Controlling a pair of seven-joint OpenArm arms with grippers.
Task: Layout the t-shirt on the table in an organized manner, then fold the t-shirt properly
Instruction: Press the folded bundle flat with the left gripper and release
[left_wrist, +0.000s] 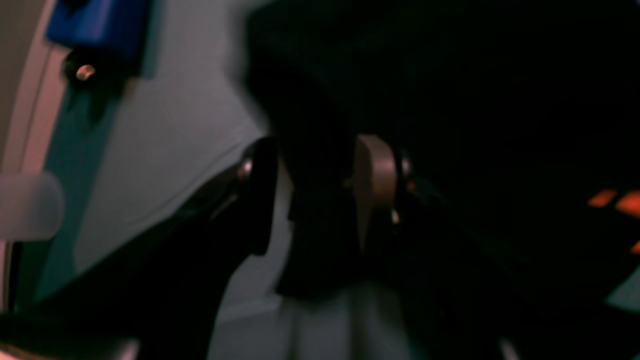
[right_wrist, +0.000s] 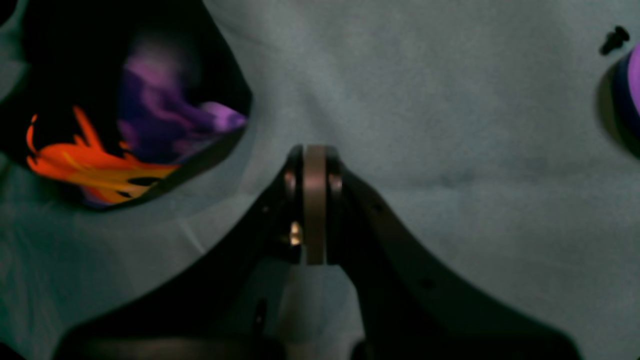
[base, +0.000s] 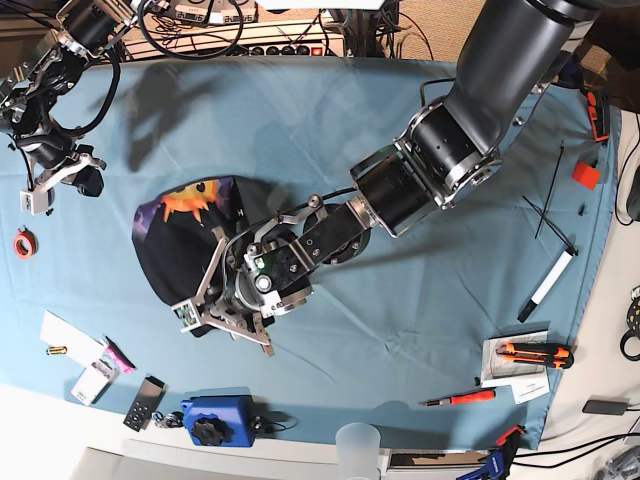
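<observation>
Straddling a t-shirt (left_wrist: 320, 235) fold, spread left end effector (left_wrist: 315, 170); right end effector (right_wrist: 315, 155) pressed together.

There is one soft black t-shirt (base: 185, 245) with an orange sun, one wide counter (base: 420, 300) under a blue-green cloth, two robot arms, one red tape ring (base: 24, 242), one white marker pen (base: 548, 279), one clear plastic cup (base: 358, 442) and one blue box (base: 215, 420).

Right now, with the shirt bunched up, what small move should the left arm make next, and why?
Probably close the left gripper on the black fold between its parted fingers and draw it outward: the t-shirt lies crumpled on the table.
</observation>
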